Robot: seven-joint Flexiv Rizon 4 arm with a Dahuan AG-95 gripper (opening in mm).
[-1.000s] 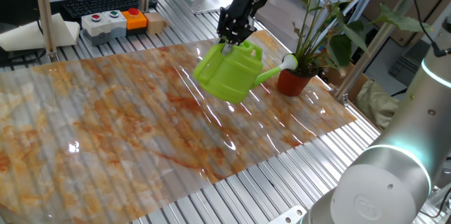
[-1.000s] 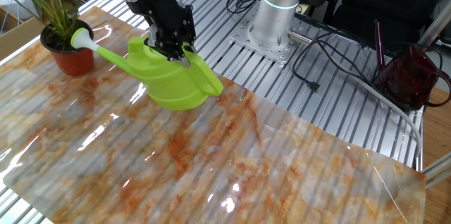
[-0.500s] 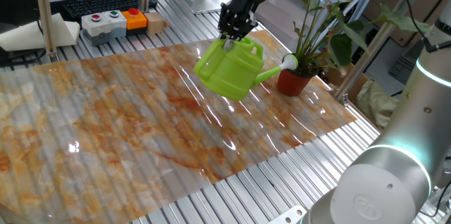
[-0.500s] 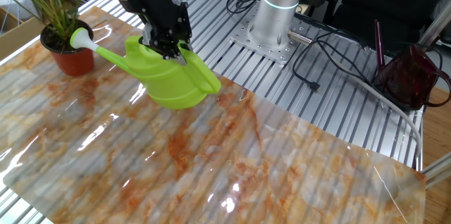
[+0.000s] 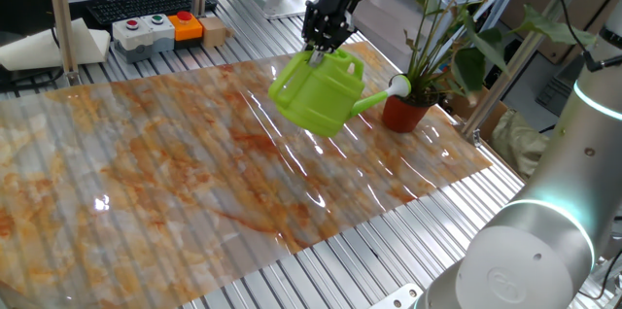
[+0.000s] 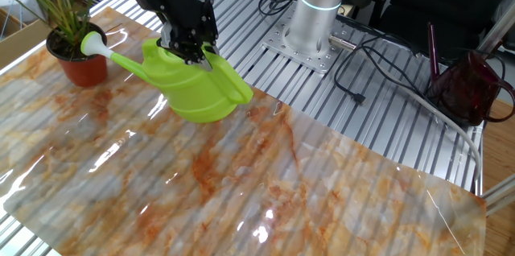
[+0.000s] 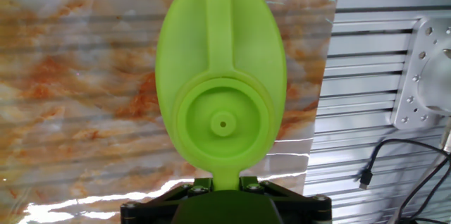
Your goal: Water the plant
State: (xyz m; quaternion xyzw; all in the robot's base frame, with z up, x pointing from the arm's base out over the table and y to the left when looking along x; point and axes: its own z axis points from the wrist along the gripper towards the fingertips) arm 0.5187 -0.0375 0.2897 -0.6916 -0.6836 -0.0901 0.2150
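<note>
My pincer [image 5: 318, 51] is clamped narrow on the top handle of the green watering can [image 5: 319, 97], which hangs off the tabletop. I judge the can stiff, smooth plastic, light unless filled, and the handle the right hold. Beyond its white spout tip stands the one plant [image 5: 442, 42] in its red pot [image 5: 405, 112], top-heavy and easily tipped, I'd say.

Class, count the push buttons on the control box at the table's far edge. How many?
3: on the control box, a red one, a green one and a red one, left to right.
</note>
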